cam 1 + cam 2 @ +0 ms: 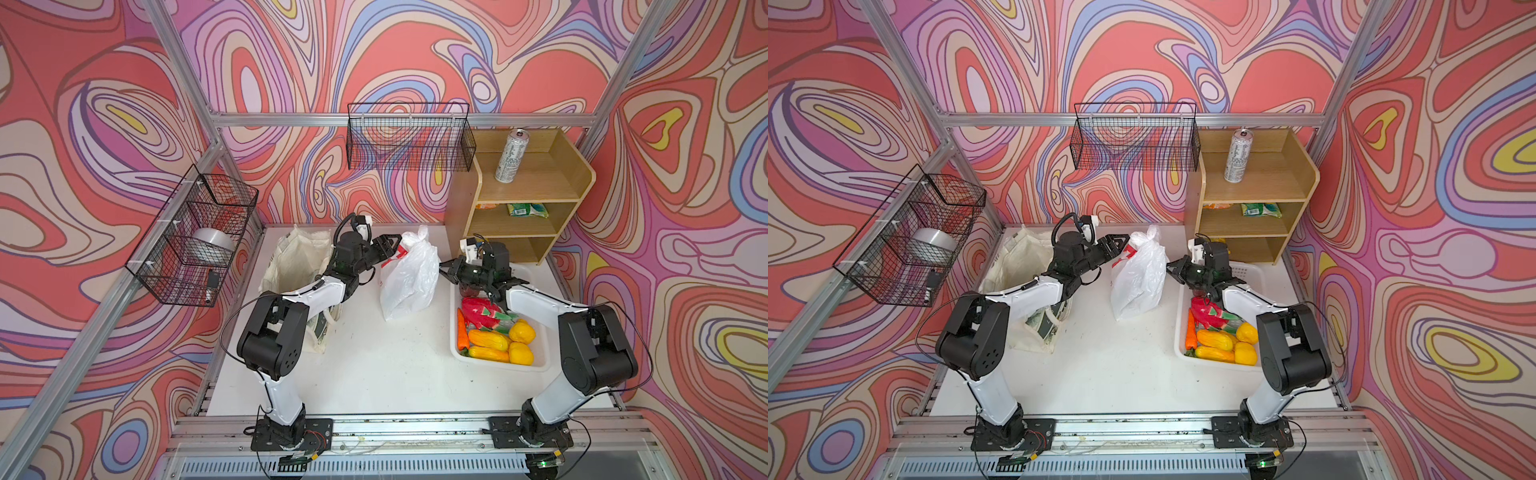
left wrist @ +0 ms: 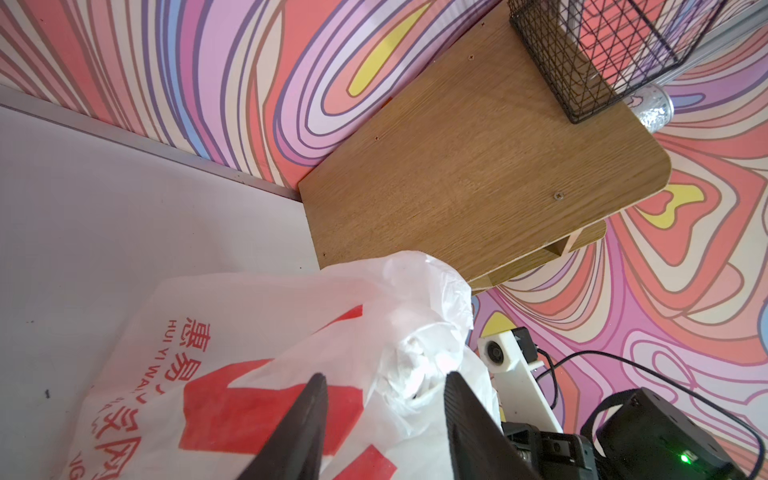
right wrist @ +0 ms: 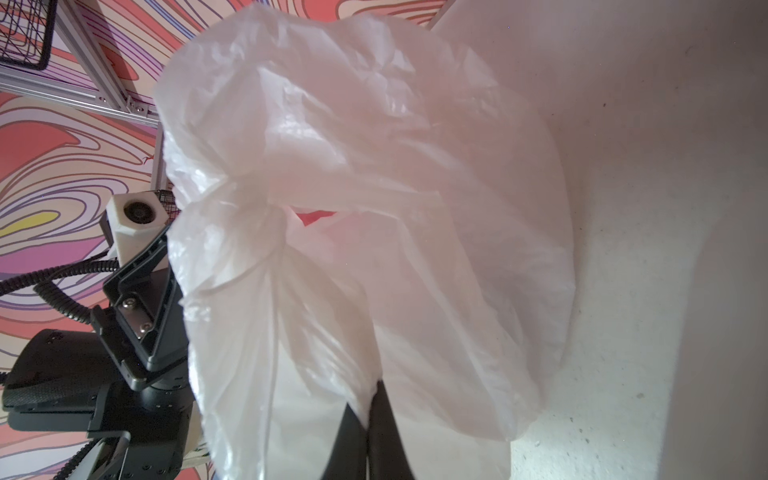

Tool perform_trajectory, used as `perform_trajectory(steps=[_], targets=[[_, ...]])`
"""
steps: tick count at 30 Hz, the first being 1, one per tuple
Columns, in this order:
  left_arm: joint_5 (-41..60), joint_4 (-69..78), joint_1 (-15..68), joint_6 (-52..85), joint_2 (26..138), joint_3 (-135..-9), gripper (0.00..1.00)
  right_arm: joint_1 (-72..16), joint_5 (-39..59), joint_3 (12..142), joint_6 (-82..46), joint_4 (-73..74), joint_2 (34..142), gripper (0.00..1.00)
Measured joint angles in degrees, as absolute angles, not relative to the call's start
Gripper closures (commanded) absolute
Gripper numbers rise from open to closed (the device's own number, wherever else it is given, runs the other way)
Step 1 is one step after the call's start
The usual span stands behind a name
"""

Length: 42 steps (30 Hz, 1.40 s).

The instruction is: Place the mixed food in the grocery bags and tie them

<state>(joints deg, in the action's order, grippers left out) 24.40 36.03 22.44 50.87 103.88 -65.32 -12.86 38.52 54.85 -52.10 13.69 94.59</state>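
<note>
bag [image 1: 409,272] one, tote [image 1: 297,257] one, carrot [image 1: 462,330] perhaps

Both top views are bright, lit evenly from overhead. The white table [image 1: 374,374] carries only faint, soft shadows under the arms [image 1: 320,293]. Wide-angle stretch smears the wall pattern [image 1: 83,124] toward the 9 and 3 o'clock edges. In the right wrist view the plastic bag [image 3: 353,166] glows washed-out with soft folds, and the table beside it falls into shade.

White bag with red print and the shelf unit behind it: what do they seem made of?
White bag: thin plastic film, glossy and semi-translucent, finely crinkled. Shelf unit: probably wood-grain laminate board, matte; grain and screw heads show, solid wood possible.
</note>
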Motion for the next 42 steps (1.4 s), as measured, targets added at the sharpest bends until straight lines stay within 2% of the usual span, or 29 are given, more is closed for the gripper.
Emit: perform_trajectory(steps=[22, 32, 42], targets=[[23.55, 39.03, 25.87, 54.74, 103.70, -63.40, 0.48, -12.86, 39.53, 55.18, -51.77, 13.65, 94.59, 1.00], [23.29, 40.62, 26.00, 56.40, 109.36, -68.07, 0.46, -12.86, 40.10, 55.20, -51.27, 13.58, 94.59, 1.00], [18.20, 43.42, 27.83, 57.78, 109.93, -67.35, 0.42, -12.86, 40.12, 55.20, -50.61, 13.19, 94.59, 1.00]])
